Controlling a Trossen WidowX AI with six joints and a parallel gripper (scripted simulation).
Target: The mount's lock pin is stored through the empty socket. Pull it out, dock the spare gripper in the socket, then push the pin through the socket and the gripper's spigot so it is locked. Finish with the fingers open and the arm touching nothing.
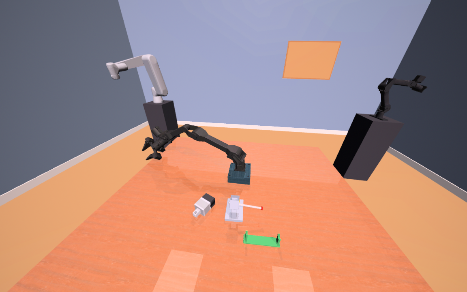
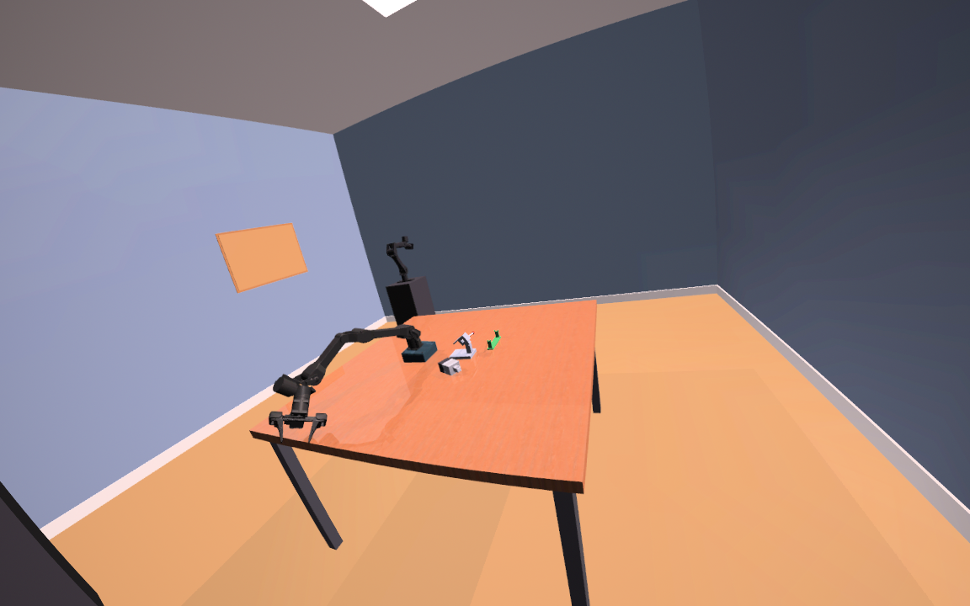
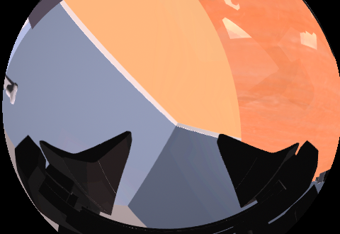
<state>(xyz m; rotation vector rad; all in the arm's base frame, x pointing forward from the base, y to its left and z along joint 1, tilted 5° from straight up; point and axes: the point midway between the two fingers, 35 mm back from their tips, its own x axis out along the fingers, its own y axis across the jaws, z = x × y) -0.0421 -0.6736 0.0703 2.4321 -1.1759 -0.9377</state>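
Note:
My gripper is open and empty, far to the left of the mount in the top view and near the table corner in the exterior view. The pale grey mount stands on the table in front of the arm's base. The white lock pin with a red end sticks out of the mount's right side in the top view; its part inside the socket is hidden. The white and black spare gripper lies left of the mount, its spigot pointing away from the arm base.
A green cradle with two upright ends lies in front and right of the mount in the top view. The arm's blue base block stands behind the mount. Two other arms stand on dark pedestals beyond the table.

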